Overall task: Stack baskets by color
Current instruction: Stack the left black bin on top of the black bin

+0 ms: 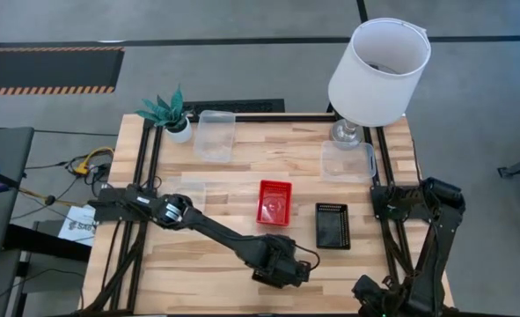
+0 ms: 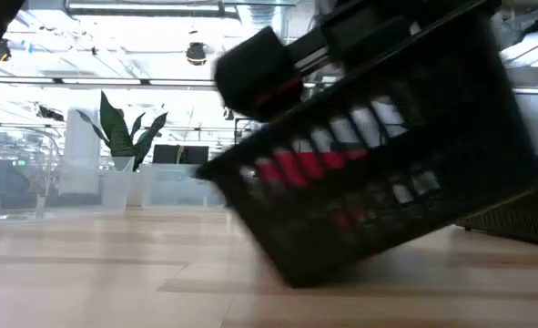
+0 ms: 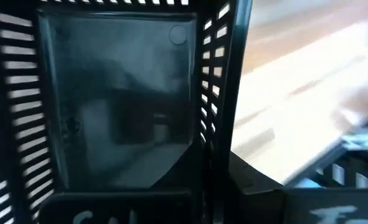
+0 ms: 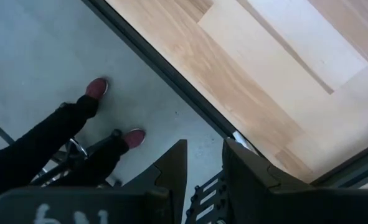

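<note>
At the near edge of the table, the left claw (image 1: 281, 269) is clamped on a black basket (image 2: 378, 155), holding it tilted with one lower corner close to the wood. Whether that corner touches cannot be told. From the left wrist, the same black basket (image 3: 115, 99) fills the view, its slotted walls and flat floor facing the camera.

Just beyond this claw sits a red basket (image 1: 274, 202) near the middle of the table (image 1: 216, 273), and beside it toward the right arm lies a second black basket (image 1: 333, 224), flat on the wood.

Farther back are three clear baskets: one (image 1: 215, 135) beside the small green plant (image 1: 167, 112), one (image 1: 347, 161) at the foot of the white lamp (image 1: 379, 70), and one (image 1: 192, 194) close to the left arm.

The right claw (image 4: 202, 165) hangs off the table's near right corner over the floor, its fingers (image 4: 174, 163) a little apart and empty. Below it a person's legs and red shoes (image 4: 97, 88) show.
</note>
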You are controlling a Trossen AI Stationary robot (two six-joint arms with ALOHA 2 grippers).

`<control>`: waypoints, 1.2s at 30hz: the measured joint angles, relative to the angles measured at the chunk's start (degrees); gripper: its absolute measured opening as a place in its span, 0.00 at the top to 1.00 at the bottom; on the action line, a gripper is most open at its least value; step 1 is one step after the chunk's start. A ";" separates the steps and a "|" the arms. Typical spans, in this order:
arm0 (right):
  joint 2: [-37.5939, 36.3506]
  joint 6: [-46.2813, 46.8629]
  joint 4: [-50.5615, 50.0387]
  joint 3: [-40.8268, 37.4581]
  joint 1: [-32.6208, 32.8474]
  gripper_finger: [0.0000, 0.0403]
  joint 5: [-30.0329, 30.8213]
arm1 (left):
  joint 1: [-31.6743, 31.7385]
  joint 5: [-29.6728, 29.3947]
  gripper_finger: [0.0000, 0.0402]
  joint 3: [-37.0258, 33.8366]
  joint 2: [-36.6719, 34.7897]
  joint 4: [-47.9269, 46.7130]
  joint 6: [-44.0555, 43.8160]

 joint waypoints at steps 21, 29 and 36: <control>0.07 5.84 0.10 0.00 -0.72 0.70 2.60 | -0.88 5.43 0.34 -0.11 -5.07 10.44 8.15; 0.27 9.15 0.84 0.00 -5.25 0.70 6.20 | -4.47 -2.23 0.30 -0.11 -19.79 -5.99 21.60; 1.40 7.33 1.40 -0.04 -13.71 0.66 10.25 | -9.97 -15.06 0.30 -0.07 -33.59 -26.79 26.36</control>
